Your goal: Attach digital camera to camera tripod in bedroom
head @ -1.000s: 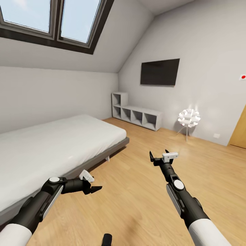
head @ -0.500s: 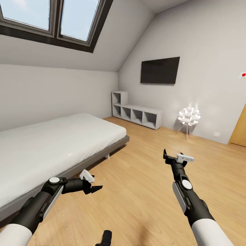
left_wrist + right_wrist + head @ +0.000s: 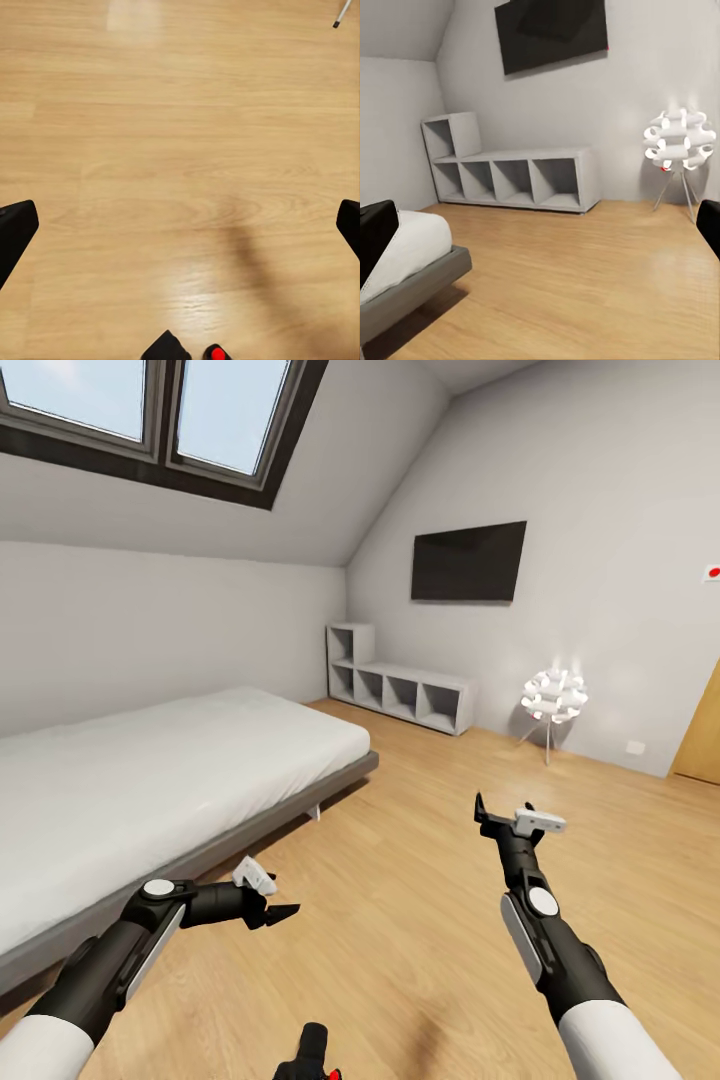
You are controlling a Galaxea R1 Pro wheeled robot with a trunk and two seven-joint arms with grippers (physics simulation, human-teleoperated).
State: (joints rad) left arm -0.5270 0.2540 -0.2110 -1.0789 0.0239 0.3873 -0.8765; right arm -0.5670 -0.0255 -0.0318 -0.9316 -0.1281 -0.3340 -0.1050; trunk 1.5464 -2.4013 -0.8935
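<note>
Two grippers, left (image 3: 283, 910) and right (image 3: 500, 816), both spread wide holding nothing, plus one bed (image 3: 150, 780), one lamp (image 3: 553, 697), one digital camera (image 3: 312, 1052).

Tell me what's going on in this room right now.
A two-armed robot stands on the wood floor of an attic bedroom, beside the bed. The left pincer and right pincer are both open, holding nothing. A small black object with a red button, probably the digital camera, peeks in at the bottom of the head view. Ahead are a shelf unit, a wall TV and a white flower-shaped lamp.
</note>
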